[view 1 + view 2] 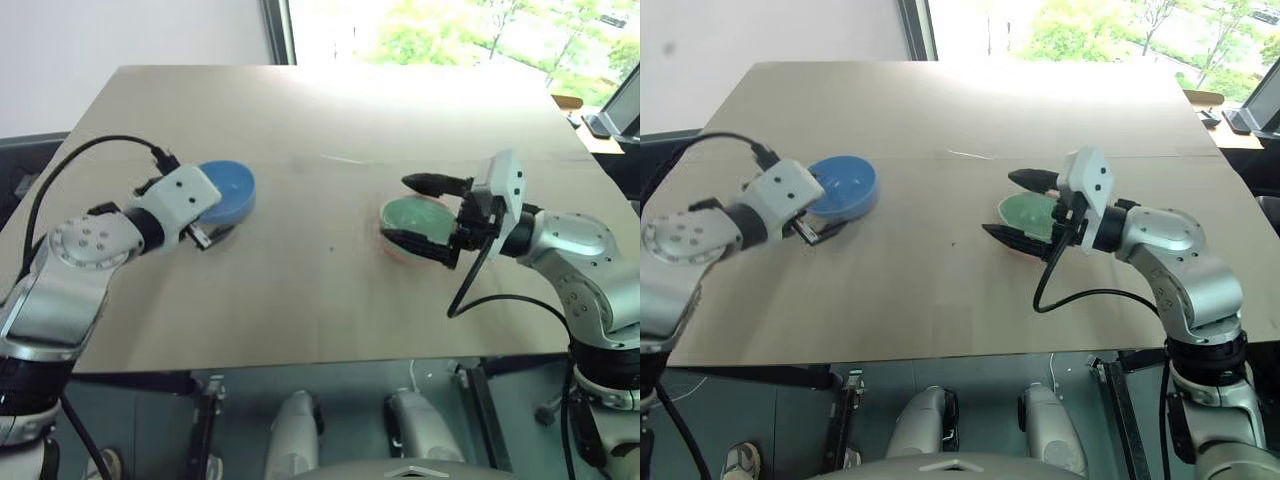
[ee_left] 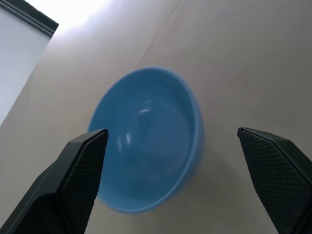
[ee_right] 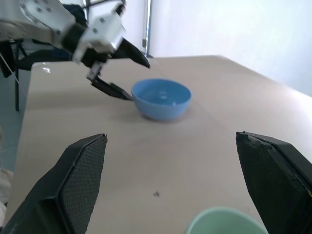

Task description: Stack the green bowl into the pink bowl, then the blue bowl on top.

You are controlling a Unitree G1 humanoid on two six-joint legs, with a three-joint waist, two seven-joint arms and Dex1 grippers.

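table (image 1: 330, 130): pale wooden top spanning most of the head view; you have bare board between the two work spots.
right gripper (image 1: 422, 212): right of centre in the head view, jaws standing wide apart, one finger above and one below the near side of the stacked bowls; you are holding nothing with it.
left gripper (image 2: 170, 180): left of centre in the head view, jaws spread wide either side of the blue bowl; nothing gripped yet.
blue bowl (image 1: 228, 187): left of centre, upright on the table, well apart from the other two; smooth sky-blue plastic, plain, glossy inside. you should find it light and stiff but a bit slick; take it by the rim, one finger inside and one outside, as the wall looks too round for a side pinch.
green bowl (image 1: 415, 214): right of centre, pale mint, sitting nested in the pink bowl; first step looks done. likely light enough to shift if you knock it.
pink bowl (image 1: 392, 248): underneath the green one, salmon rim just peeking out at the lower left edge; same size, so expect the stack to seat snugly.
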